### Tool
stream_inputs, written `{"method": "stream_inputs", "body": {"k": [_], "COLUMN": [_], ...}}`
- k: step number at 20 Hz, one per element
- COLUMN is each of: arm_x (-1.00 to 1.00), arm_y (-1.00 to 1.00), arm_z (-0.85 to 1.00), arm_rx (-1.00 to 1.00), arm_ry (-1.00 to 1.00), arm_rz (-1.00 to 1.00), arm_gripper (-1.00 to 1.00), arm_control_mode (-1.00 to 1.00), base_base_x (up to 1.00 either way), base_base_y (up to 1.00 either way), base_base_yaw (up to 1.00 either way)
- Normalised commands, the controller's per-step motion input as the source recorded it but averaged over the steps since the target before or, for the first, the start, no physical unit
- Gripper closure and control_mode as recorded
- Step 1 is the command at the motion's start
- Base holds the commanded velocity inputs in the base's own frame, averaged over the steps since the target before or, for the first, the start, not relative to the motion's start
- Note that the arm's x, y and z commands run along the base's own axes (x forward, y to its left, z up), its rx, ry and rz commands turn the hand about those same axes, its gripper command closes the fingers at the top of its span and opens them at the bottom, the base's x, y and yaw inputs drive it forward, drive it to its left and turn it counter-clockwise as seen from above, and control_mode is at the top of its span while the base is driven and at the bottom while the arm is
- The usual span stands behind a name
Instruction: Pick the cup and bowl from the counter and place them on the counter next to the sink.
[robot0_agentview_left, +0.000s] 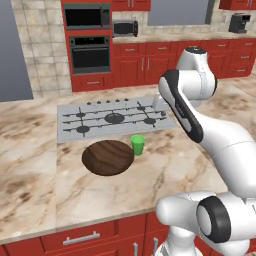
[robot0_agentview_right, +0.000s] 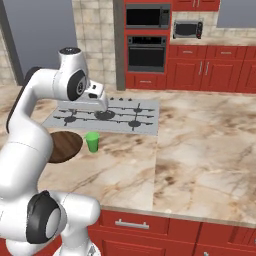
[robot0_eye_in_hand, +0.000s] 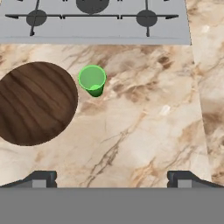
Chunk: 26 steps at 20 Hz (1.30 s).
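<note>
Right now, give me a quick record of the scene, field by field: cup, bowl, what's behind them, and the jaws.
cup: bright green cup, upright on the counter, beside the bowl's rim
bowl: wide dark wood-grain bowl, resting on the counter, apart from the cup
behind them: grey cooktop with black burners
jaws: gripper open wide, above the counter, holding nothing
task state: cup and bowl both not yet picked
</note>
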Motion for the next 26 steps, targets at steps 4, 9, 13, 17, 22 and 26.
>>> {"method": "stream_inputs", "body": {"k": [4,9,13,17,22,26], "arm_x": [0.0,0.0,0.0,0.04,0.68,0.93], "arm_y": [0.0,0.0,0.0,0.0,0.31,0.31], "arm_z": [0.0,0.0,0.0,0.0,0.0,0.0], "arm_rx": [0.0,0.0,0.0,0.0,0.0,0.0], "arm_ry": [0.0,0.0,0.0,0.02,0.05,0.04], "arm_rz": [0.0,0.0,0.0,0.0,0.0,0.0], "arm_gripper": [-1.0,-1.0,-1.0,-1.0,-1.0,-1.0], "arm_control_mode": [1.0,1.0,1.0,-1.0,-1.0,-1.0], "base_base_x": [0.0,0.0,0.0,0.0,0.0,0.0], "base_base_y": [0.0,0.0,0.0,0.0,0.0,0.0], "base_base_yaw": [0.0,0.0,0.0,0.0,0.0,0.0]}}
